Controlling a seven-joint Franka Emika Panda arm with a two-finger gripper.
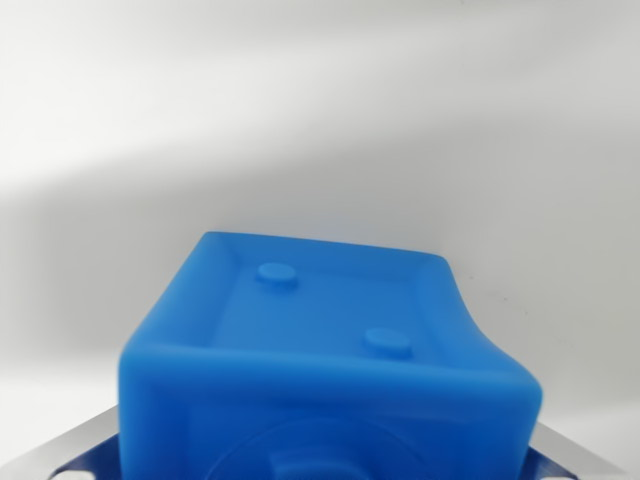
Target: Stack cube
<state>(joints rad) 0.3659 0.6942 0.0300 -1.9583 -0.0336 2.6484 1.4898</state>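
A blue cube fills the lower middle of the wrist view, very close to the camera. Its upper face is recessed with a raised rim and shows two small round studs. Metal fingers of my gripper show at the bottom left and bottom right, pressed against the cube's two sides. The cube sits squeezed between them, its sides bowed slightly inward. No second cube is in view.
A plain white surface lies behind and around the cube, with a soft grey shadow band across it. Nothing else shows.
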